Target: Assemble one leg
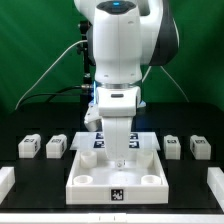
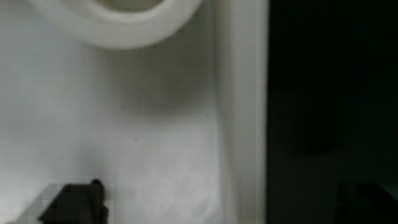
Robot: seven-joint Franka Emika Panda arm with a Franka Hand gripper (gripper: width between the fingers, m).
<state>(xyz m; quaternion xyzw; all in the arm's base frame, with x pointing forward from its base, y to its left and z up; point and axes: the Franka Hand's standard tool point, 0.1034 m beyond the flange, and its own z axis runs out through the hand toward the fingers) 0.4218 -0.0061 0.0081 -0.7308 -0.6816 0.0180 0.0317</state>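
The tool [image 1: 121, 157] hangs low astride the tray's back wall; it is fully open. Four legs [image 1: 57, 147] lie loose on the desk [image 1: 40, 192], none fitted.

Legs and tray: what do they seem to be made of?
Legs: likely moulded plastic, matte white. They are blocky, with no grain or shine. Tray: seemingly the same matte white plastic. The wrist view shows a smooth, even surface and a rounded moulded recess. The look alone cannot confirm it.
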